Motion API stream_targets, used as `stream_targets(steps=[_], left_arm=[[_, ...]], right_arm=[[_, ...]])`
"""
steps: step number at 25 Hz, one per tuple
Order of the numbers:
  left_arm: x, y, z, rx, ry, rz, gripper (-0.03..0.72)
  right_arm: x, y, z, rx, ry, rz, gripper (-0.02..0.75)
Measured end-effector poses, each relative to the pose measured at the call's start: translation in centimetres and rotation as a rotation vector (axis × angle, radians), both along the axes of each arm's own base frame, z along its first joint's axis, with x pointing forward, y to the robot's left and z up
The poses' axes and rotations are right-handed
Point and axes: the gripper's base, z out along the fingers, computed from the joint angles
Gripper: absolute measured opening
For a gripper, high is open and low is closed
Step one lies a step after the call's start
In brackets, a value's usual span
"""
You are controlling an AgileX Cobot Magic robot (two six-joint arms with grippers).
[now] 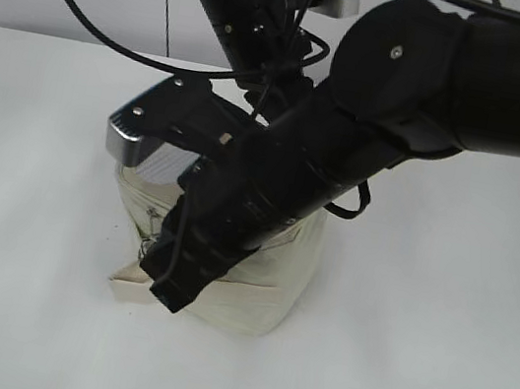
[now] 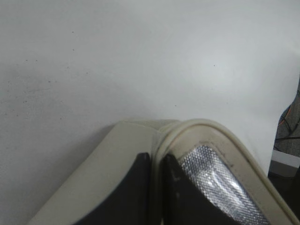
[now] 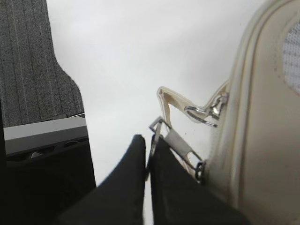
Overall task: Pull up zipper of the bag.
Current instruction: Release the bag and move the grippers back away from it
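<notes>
From where I stand, the left gripper (image 2: 157, 187) is clenched on the bag's (image 1: 279, 288) lid rim: in the left wrist view its two dark fingers (image 2: 133, 192) pinch the cream piping between them, with the grey mesh panel (image 2: 211, 173) just to the 3 o'clock side. I take that grip to be an anchor, holding the soft body steady so a pull on the slider doesn't simply drag the whole thing along.

The bag sits near the middle of the white table (image 1: 431, 363), largely hidden under both black arms, its lower front corner showing at about 6 o'clock of the crossing arms.

Further left, the right gripper (image 3: 149, 164) is closed on a silver pull of the zipper (image 3: 180, 145); the metal tab runs from the fingertips toward 4 o'clock down to its slider at the rim. A second slider with a ring pull (image 3: 206, 112) sits just beyond, toward 1 o'clock along the same track, near but apart.

For room: bare tabletop opens at 12 o'clock of the right fingertips, but the other slider lies close along the track, and the table's edge lies on the 9 o'clock side. The two arms overlap closely above the bag, so I judge a pull should stay short and follow the rim.
</notes>
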Motion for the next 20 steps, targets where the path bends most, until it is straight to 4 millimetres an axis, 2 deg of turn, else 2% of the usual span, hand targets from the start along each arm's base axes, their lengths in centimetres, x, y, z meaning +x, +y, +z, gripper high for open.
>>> stream_targets(steps=[4,10,20], left_arm=[[0.1,0.2,0.0,0.003,-0.002,0.004,0.038],[0.2,0.3,-0.1,0.014,-0.008,0.002,0.038],[-0.5,-0.5,-0.1,0.043,-0.033,-0.032,0.038]], right_arm=[[0.7,0.9,0.4,0.013,-0.016,0.014,0.008],[1.6,2.2,-0.2,-0.008,-0.002,0.061,0.008],[2.1,2.9,0.6,0.002,-0.019,0.096,0.008]])
